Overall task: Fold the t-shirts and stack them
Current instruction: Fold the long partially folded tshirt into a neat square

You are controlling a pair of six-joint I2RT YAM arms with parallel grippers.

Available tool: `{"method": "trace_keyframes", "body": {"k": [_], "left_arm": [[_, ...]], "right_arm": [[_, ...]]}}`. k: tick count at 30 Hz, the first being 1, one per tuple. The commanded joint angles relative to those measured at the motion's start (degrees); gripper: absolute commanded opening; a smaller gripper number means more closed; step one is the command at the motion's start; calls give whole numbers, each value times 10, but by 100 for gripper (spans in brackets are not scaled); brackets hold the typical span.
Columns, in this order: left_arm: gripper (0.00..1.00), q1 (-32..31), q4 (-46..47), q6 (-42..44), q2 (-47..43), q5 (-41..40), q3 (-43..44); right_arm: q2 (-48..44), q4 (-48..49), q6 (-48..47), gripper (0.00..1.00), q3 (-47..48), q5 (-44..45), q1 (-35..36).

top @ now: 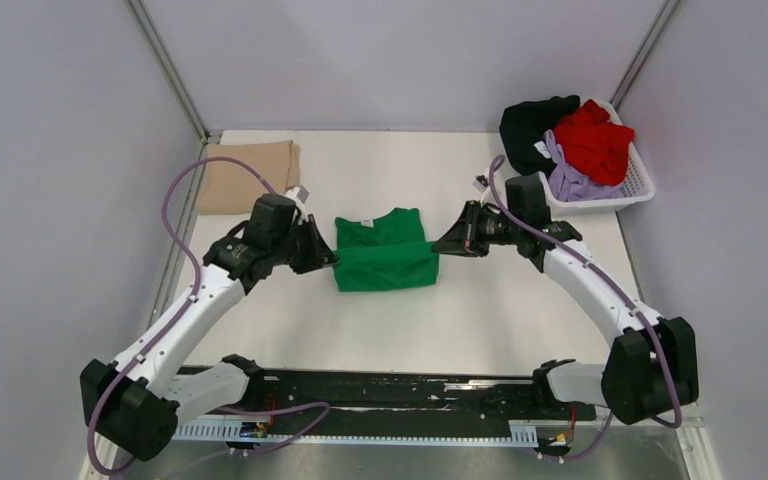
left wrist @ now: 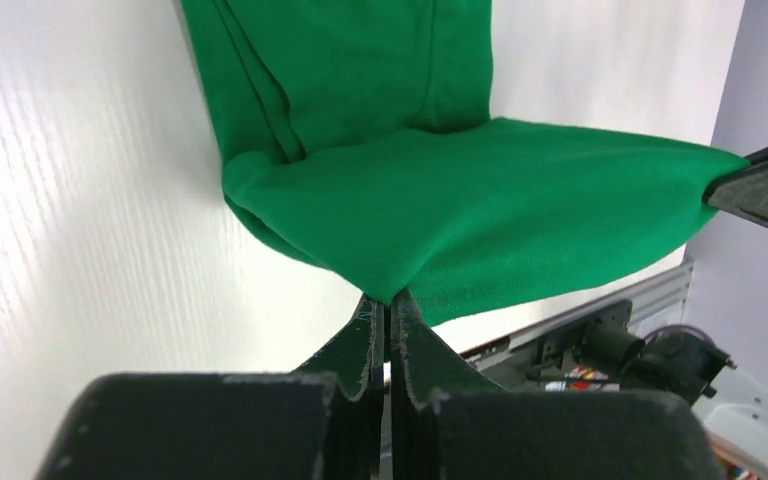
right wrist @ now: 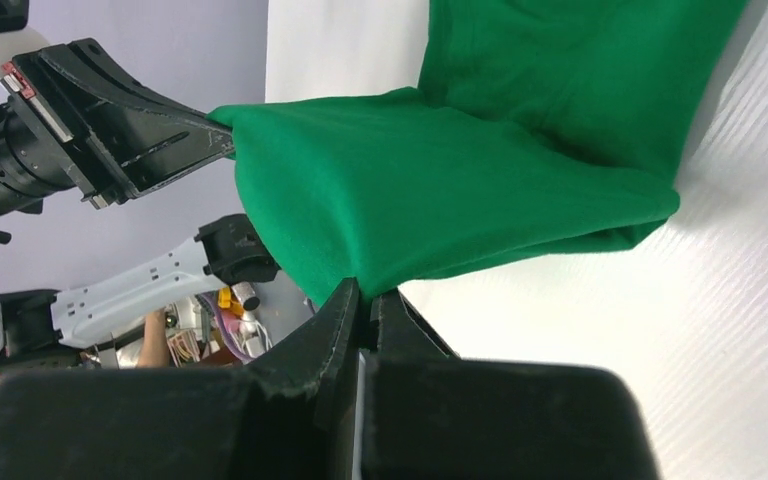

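Left gripper (top: 329, 256) and right gripper (top: 439, 243) each clamp a corner of the green t-shirt (top: 385, 262). Uneven motion could skew the fold

Five shirts are counted: green shirt (top: 385, 252) between left claw (top: 333, 258) and right claw (top: 438, 243), tan shirt (top: 248, 175), black shirt (top: 530, 125), red shirt (top: 595, 140), lavender shirt (top: 575, 182). One basket (top: 642, 185) is counted beyond the right claw.
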Motion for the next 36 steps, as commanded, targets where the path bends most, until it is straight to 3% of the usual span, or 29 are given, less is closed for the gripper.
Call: {"method": "trace_keyframes", "body": {"k": [1, 15, 33, 35, 36], "left_arm": [[0, 42, 38, 15, 36, 1, 41], [0, 120, 64, 70, 197, 1, 132], [0, 157, 88, 66, 462, -29, 259], [4, 159, 89, 62, 487, -29, 274], [15, 159, 91, 61, 495, -29, 280]], "right_arm": [[49, 46, 3, 0, 57, -27, -25], [234, 62, -4, 0, 171, -61, -70], [487, 66, -20, 3, 359, 2, -87], [515, 66, -17, 6, 387, 7, -88], [530, 65, -13, 13, 400, 14, -88]]}}
